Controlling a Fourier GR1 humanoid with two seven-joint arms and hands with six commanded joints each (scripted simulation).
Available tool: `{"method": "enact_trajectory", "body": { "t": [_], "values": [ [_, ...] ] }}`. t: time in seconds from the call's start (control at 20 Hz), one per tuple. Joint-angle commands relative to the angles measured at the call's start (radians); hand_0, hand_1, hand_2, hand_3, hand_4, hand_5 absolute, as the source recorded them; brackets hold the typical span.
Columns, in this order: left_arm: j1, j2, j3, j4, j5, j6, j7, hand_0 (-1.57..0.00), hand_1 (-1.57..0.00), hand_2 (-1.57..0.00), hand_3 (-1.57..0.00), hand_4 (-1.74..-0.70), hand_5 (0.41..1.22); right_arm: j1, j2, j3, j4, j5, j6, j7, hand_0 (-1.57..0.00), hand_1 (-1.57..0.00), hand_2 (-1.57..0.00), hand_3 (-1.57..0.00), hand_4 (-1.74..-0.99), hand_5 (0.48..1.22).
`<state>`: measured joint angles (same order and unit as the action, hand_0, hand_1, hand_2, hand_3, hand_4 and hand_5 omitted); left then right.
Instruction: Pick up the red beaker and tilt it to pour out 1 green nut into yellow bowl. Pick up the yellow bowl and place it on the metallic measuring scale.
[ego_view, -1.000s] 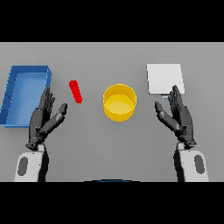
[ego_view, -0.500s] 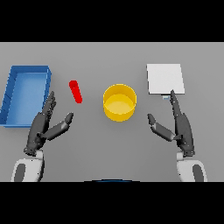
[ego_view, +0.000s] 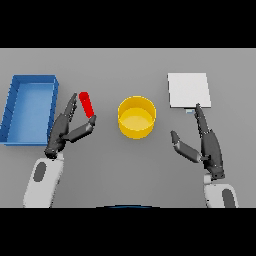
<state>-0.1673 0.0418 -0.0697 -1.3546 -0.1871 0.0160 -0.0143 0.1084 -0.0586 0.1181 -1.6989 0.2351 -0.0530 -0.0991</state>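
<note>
Head view is showing the left hand (ego_view: 67, 127) reaching toward the red beaker (ego_view: 87, 104), with its fingers spread and its thumb sitting just below the beaker's near end; nothing is being gripped yet, and whether the thumb is touching the beaker cannot be told. The red beaker is lying on the grey tabletop (ego_view: 125, 170), between the blue bin (ego_view: 15, 95) and the yellow bowl (ego_view: 136, 117), and it is looking slim and slanted rather than upright. The right hand (ego_view: 207, 142) is resting open to the right of the bowl, its fingertips pointing up toward the near edge of the metallic measuring scale (ego_view: 188, 90). The step in hand is probably the grasp of the beaker. The likely trouble is that so narrow a body is rolling or skidding away if the fingers are closing unevenly, or that a pinch near one end is letting it swing. No green nut is visible, so whether the beaker is holding one cannot be told.
</note>
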Motion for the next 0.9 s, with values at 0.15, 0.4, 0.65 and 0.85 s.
{"method": "enact_trajectory", "body": {
  "t": [0.15,0.4,0.65,0.85],
  "values": [
    [-0.081,0.001,0.034,0.112,0.004,0.014,-0.048,0.00,0.00,0.00,0.00,-1.27,0.677,-0.003,-0.012,-0.004,-0.005,0.008,-0.003,0.009,0.00,0.00,0.00,0.00,-1.268,0.635],
    [-0.175,0.003,0.053,0.226,-0.004,0.018,-0.057,0.00,0.00,0.00,0.00,-1.30,0.689,0.002,-0.006,0.001,-0.005,0.005,0.002,0.010,0.00,0.00,0.00,0.00,-1.270,0.642],
    [-0.233,-0.005,0.064,0.300,-0.011,0.031,-0.059,0.00,0.00,0.00,0.00,-1.29,0.683,-0.003,-0.002,-0.006,0.008,-0.001,0.000,0.013,0.00,0.00,0.00,0.00,-1.269,0.642],
    [-0.281,-0.009,0.080,0.352,0.004,0.020,-0.084,0.00,0.00,0.00,0.00,-1.31,0.688,0.004,0.001,-0.003,-0.004,-0.002,-0.002,0.013,0.00,0.00,0.00,0.00,-1.269,0.640]
  ]
}}
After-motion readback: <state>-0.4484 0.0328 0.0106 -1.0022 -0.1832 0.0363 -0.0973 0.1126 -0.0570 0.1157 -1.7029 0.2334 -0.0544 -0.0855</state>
